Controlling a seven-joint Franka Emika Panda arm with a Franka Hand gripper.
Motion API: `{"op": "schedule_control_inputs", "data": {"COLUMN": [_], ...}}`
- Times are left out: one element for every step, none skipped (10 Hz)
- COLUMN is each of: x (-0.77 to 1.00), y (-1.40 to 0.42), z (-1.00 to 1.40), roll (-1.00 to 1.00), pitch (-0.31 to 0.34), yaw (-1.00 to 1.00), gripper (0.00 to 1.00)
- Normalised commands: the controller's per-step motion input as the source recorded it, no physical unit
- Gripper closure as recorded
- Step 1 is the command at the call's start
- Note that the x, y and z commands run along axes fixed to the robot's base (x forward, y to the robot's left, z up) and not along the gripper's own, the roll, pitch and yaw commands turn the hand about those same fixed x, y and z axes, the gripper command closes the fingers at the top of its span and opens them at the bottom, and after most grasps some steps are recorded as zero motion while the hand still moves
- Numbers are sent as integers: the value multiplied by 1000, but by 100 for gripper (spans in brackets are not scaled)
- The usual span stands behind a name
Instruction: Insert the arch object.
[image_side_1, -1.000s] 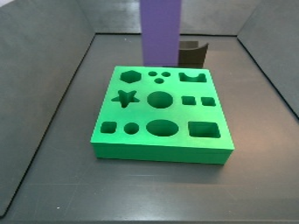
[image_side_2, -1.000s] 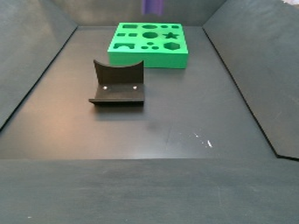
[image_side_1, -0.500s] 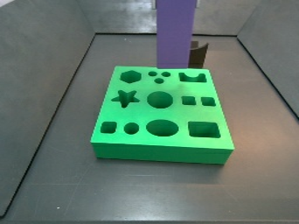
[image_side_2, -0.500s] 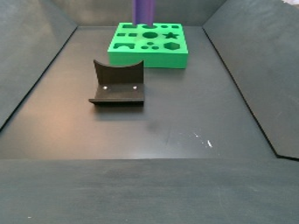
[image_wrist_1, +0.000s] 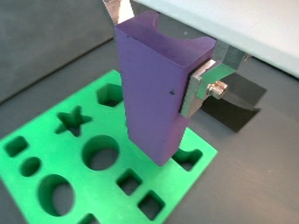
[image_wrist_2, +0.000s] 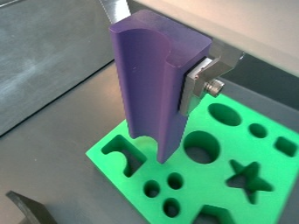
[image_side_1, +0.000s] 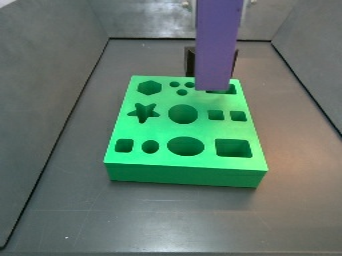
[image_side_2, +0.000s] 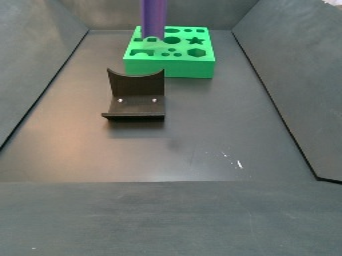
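The arch object (image_wrist_1: 158, 87) is a tall purple block with a semicircular groove down one face. It stands upright in my gripper (image_wrist_1: 160, 48), which is shut on its upper part; one silver finger (image_wrist_1: 201, 83) presses its side. It also shows in a wrist view (image_wrist_2: 152, 87) and in both side views (image_side_1: 218, 40) (image_side_2: 154, 15). Its lower end is just beside the arch-shaped hole (image_side_1: 222, 90) at a back corner of the green board (image_side_1: 174, 165). I cannot tell whether it touches the board.
The green board (image_side_2: 187, 68) has several shaped holes: star, circles, squares, oval. The dark fixture (image_side_2: 134, 95) stands on the floor apart from the board and shows behind the purple block in a side view (image_side_1: 191, 55). Grey walls enclose the floor.
My gripper has carried the purple arch object sideways across the back of the board and lowered it, from higher above the board to just beside the arch-shaped hole.
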Motion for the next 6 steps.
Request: {"op": "schedule_control_inputs", "data": {"x": [1000, 1000, 1000, 923, 626, 489], "y": [220, 160, 94, 117, 209, 211], "z": [-163, -97, -151, -354, -297, -71], "roll": [266, 287, 207, 31, 0, 0], "pitch": [10, 74, 106, 24, 0, 40], "yaw": [0, 0, 0, 0, 71, 94], "gripper": [100, 100, 100, 100, 100, 100]}}
